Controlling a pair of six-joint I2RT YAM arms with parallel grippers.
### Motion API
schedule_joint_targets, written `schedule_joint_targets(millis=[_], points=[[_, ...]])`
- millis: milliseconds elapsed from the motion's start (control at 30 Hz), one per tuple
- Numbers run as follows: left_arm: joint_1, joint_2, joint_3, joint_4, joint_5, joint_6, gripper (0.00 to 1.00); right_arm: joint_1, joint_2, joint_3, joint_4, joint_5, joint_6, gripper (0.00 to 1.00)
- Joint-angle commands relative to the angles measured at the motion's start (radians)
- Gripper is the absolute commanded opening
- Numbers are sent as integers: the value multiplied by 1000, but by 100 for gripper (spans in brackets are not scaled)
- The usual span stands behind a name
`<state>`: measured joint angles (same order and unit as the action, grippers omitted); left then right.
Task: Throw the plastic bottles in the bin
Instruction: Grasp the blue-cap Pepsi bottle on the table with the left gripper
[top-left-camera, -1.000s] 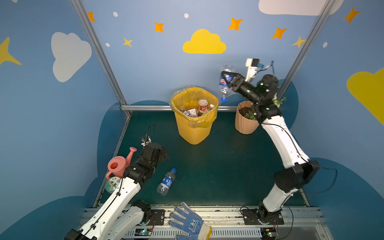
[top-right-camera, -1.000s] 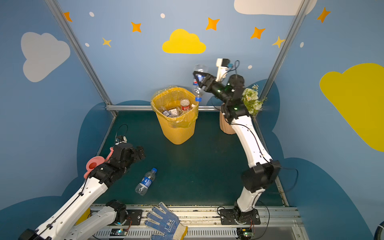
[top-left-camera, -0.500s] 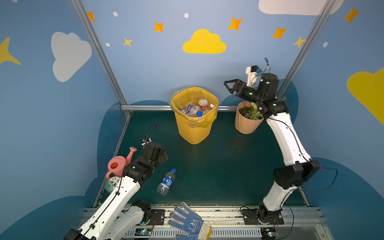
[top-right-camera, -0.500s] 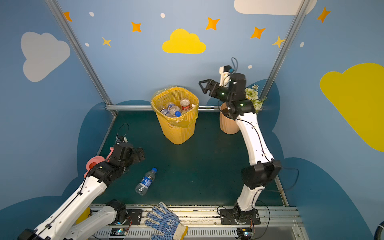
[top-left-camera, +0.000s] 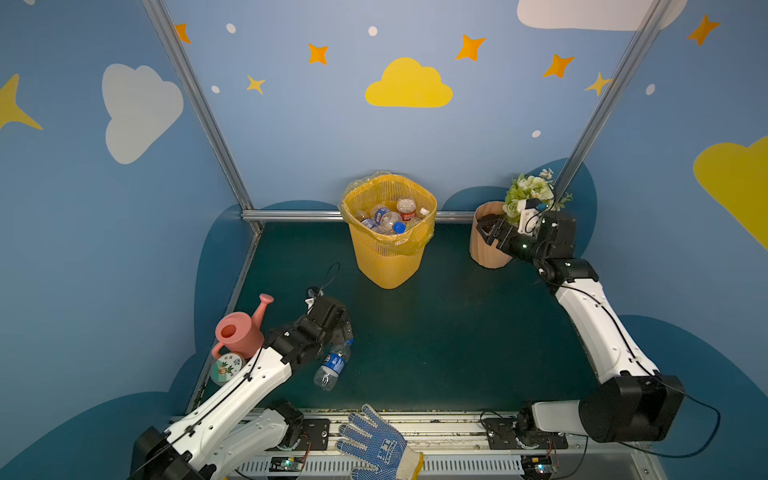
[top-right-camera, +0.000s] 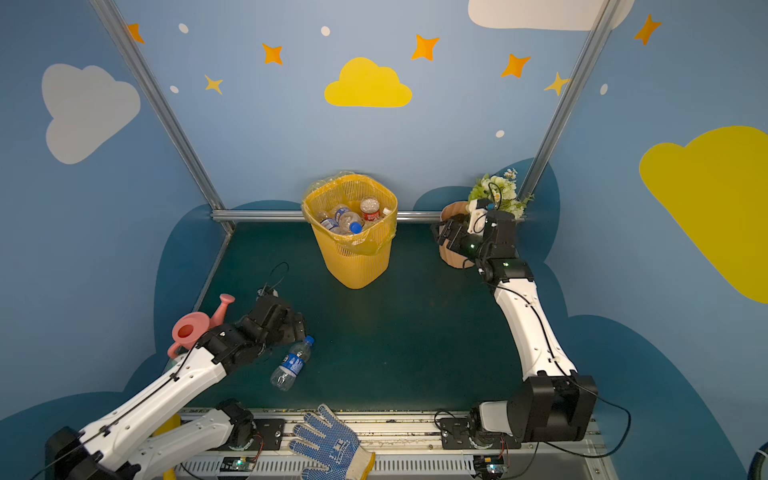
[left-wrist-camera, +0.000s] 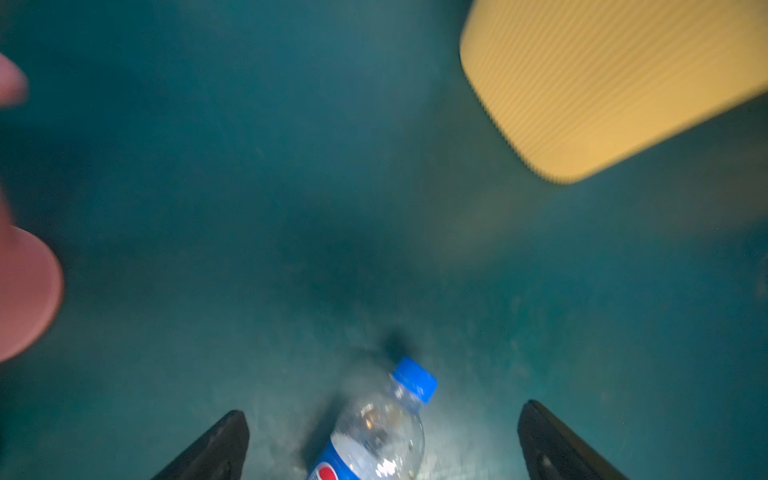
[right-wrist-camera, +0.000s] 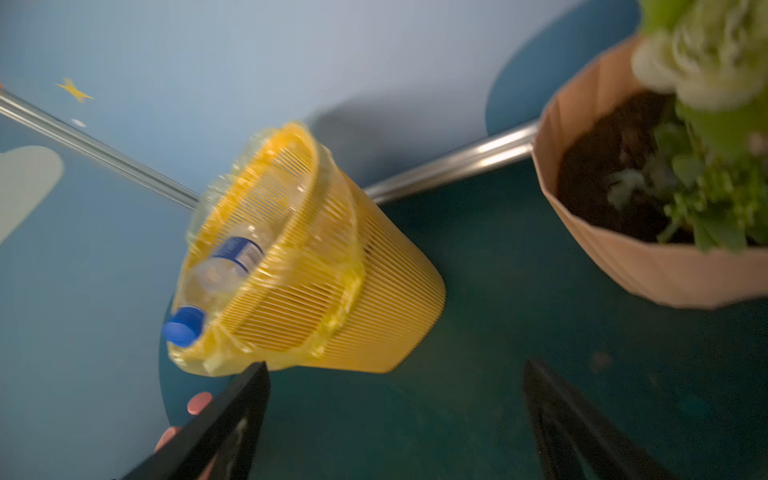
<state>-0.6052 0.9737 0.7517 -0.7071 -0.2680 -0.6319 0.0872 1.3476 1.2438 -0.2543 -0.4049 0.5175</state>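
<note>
The bin (top-left-camera: 388, 266), holding bottles (top-left-camera: 406, 208), stands on the bench (top-left-camera: 457, 332) ahead of my right pincer (right-wrist-camera: 397, 365), jaws apart, empty. The left wrist view shows the loose bottle (left-wrist-camera: 378, 436) lying between the spread jaws of my left pincer (left-wrist-camera: 384, 411).

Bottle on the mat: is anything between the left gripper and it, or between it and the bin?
Nothing visible. The left gripper is open over the cap end of the bottle, with no object between. From there to the bin lies only bare mat; the watering can sits off to the side.
</note>
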Motion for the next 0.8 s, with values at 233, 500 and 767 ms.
schedule_joint_targets(millis=[233,500,767], points=[[-89,165,-45,-87,121,-81,98,-98,-160,-218,30,-8,63,92],[-92,221,-107,-41,170,-95,94,-135,-175,-253,40,-28,99,93],[-91,283,-108,-25,154,-102,85,-154,-181,-277,58,-46,127,92]])
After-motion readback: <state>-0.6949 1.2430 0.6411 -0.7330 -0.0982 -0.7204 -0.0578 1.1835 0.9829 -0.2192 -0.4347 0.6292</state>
